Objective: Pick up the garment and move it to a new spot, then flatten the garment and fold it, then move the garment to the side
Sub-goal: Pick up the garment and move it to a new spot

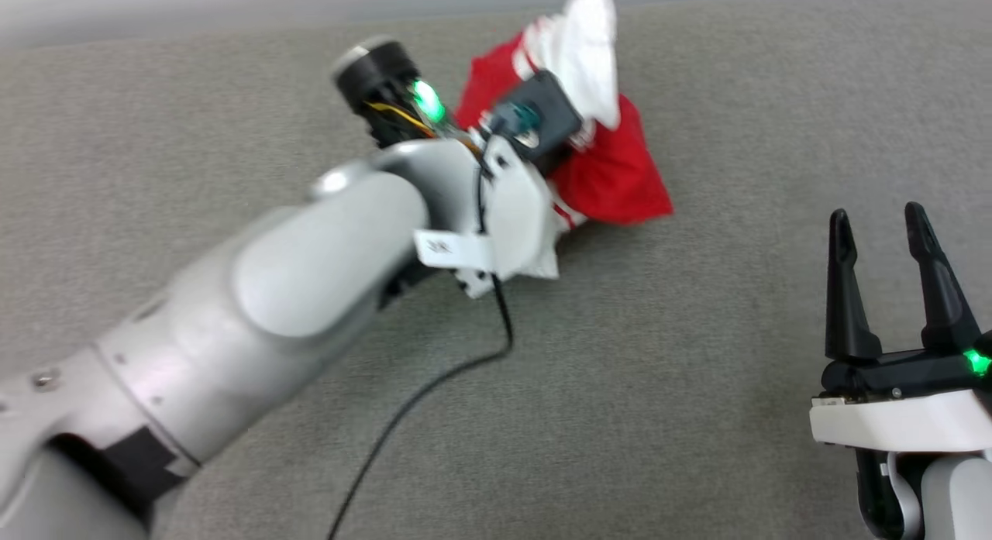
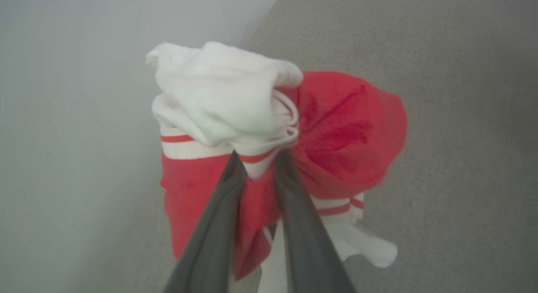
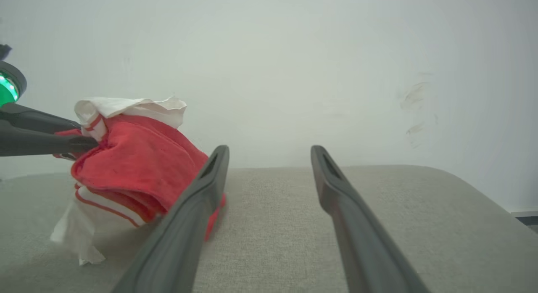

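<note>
Currently held: one garment point(image 2: 344, 129), bunched red-and-white; pinched near its striped trim by the left gripper point(image 2: 259, 158), two fingers narrowed on cloth
Place: far part of the grey cushion point(image 1: 659, 385); lower folds touching it
Other arm: right gripper point(image 1: 876, 213), two fingers spread wide; empty; well apart from the garment

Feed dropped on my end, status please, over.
Left gripper shut on the garment. Right gripper open, empty, apart. Garment bunched, lower edge on grey surface. Black cable trails across it.
</note>
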